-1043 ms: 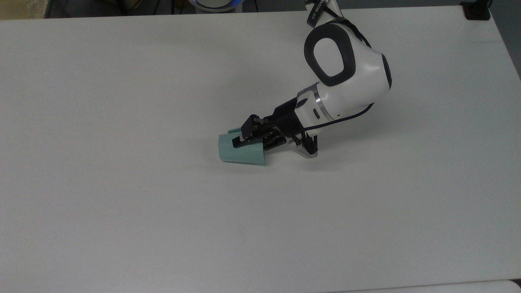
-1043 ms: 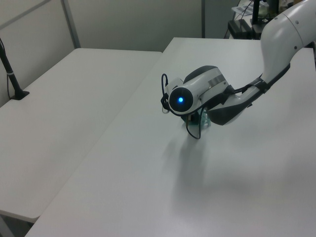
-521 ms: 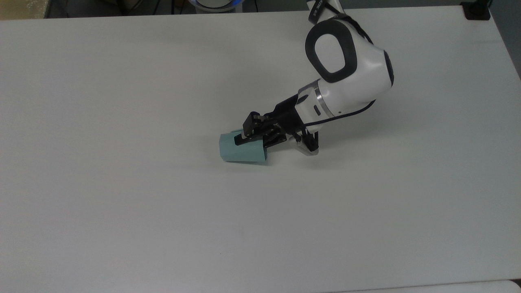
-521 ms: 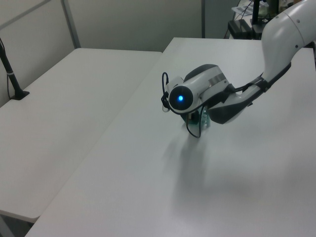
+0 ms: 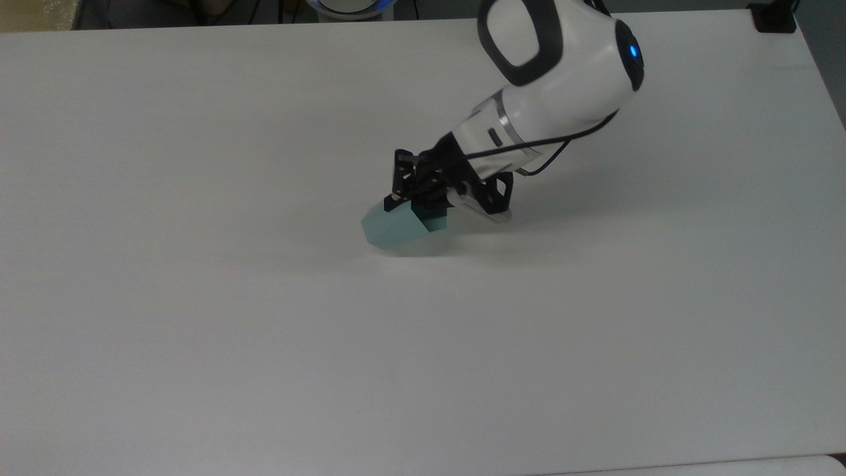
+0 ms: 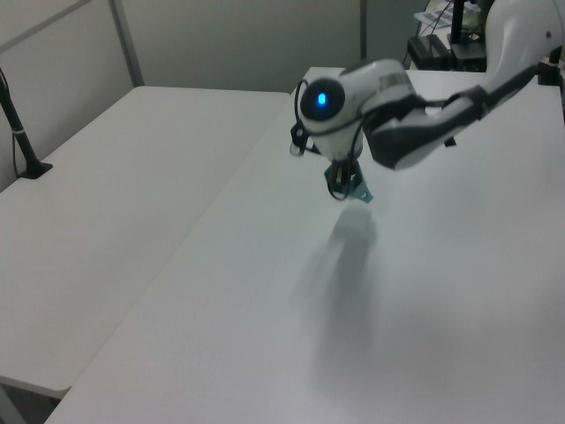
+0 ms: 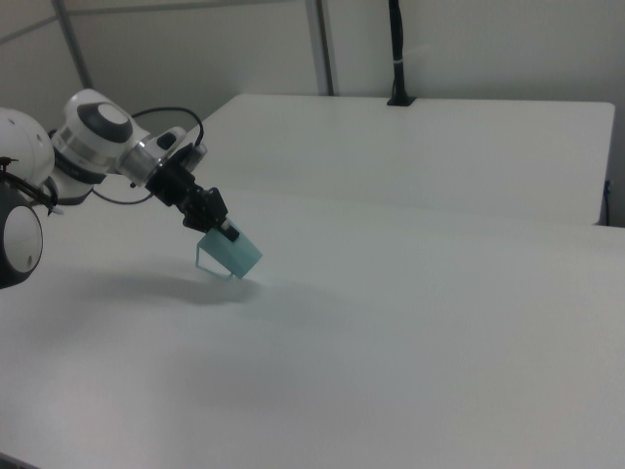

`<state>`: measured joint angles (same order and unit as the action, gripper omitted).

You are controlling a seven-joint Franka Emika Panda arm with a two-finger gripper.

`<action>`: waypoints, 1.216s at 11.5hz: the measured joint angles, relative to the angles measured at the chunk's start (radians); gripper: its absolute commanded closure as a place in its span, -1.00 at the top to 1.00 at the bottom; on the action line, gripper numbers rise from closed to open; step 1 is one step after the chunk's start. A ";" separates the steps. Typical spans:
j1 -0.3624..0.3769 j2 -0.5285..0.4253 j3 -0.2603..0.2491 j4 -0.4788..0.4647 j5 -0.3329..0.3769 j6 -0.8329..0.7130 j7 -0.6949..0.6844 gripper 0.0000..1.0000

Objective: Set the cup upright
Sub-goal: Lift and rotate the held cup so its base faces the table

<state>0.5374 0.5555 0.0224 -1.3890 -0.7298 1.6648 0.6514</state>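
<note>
Cup point(image 5: 395, 229) is in the air, just above the white table point(image 5: 198, 297), held up by the robot's gripper point(image 5: 413, 201). The two black fingers are pinched tight on the cup's wall near its rim. The cup is pale green with flat sides.

In the top view the cup sits near the middle of the table. Its narrow bottom points to the top view's left and its open end is up by the fingers. To the right of it the black gripper joins the big white arm point(image 5: 562, 73), which goes up to the top view's upper right. A thin black cable hangs along the wrist. A soft shadow lies on the table under the cup.

In the right view the arm point(image 7: 98, 147) comes in from the right view's left. The gripper point(image 7: 217, 232) points down and to the right, and the cup point(image 7: 230, 255) hangs from it tilted, not upright. Its bottom points down to the right view's right. One low corner is very close to the table point(image 7: 410, 342); I cannot tell if it touches.

In the left view the cup point(image 6: 357, 189) is a small green bit under the arm's wrist point(image 6: 340, 110), with a shadow on the table below it.
</note>
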 measured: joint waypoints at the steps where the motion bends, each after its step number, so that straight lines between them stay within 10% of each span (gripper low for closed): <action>1: -0.025 -0.029 -0.001 0.000 0.053 0.000 -0.002 -1.00; 9: -0.320 -0.379 -0.006 -0.402 0.705 0.364 -0.294 -1.00; 14: -0.391 -0.442 -0.006 -0.745 0.762 0.733 -0.336 -1.00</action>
<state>0.1467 0.1133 0.0163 -2.1335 0.0318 2.3974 0.3152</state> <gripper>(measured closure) 0.956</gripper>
